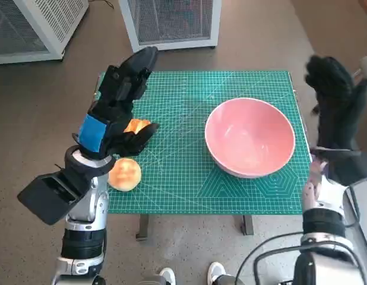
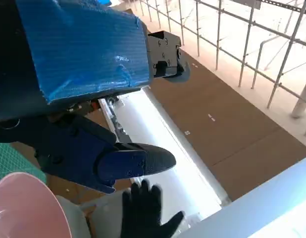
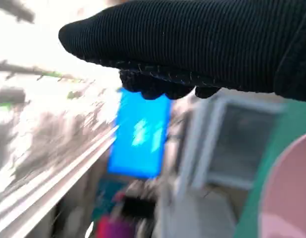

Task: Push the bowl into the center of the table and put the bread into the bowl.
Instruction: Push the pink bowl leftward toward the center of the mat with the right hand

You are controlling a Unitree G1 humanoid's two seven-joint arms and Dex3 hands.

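Left hand (image 1: 115, 116) above bread (image 1: 125, 174) — bowl (image 1: 250, 138) apart.

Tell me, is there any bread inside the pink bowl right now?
No, in the head view the pink bowl holds nothing, and a bread roll lies on the green mat beside the left hand.

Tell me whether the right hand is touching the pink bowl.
Apart. The head view shows the gloved right hand raised beyond the table's right edge, with a strip of green mat visible between it and the rim of the bowl.

Pink bowl (image 1: 250, 138), green gridded mat (image 1: 183, 172) (white lines), golden bread (image 1: 125, 174).
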